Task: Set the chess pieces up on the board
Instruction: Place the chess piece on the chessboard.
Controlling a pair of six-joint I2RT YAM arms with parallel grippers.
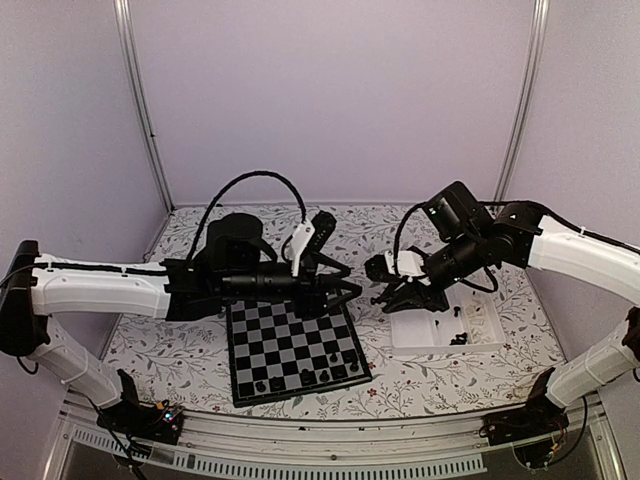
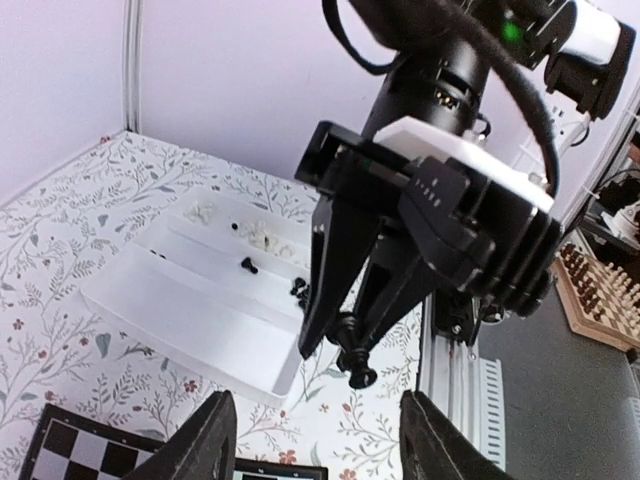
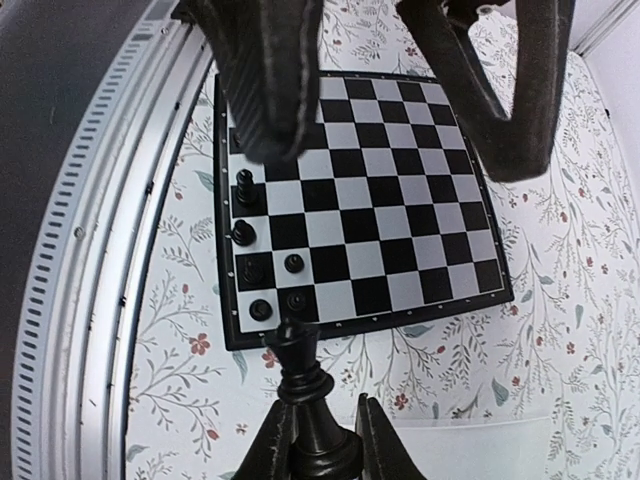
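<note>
Site: robot lab test cell | plain pale walls (image 1: 330,100), metal corner posts (image 1: 142,100) | two robot arms (image 1: 100,285) bolted to slotted metal rail (image 1: 350,440) | floral-covered tabletop (image 1: 180,350) | exposed cables (image 1: 250,180)

Bottom edge: right gripper (image 3: 322,425), two dark fingers clamped on the base of an upright black turned chess piece (image 3: 298,365). The piece's top overlaps the near border of the board in this view; its height above the surface is not readable. Flat square chessboard with black and grey-white squares and a thin black border (image 3: 400,200) lies on a white cloth printed with leaves and small red flowers (image 3: 470,380). Six small black chess pieces (image 3: 242,233) stand on the board, all near its lower left corner. Two broad dark blurred shapes (image 3: 265,80) hang from the top edge, spread apart, hiding some far squares; identity not determinable. Ribbed grey metal rail (image 3: 90,260) runs along the left.
</note>
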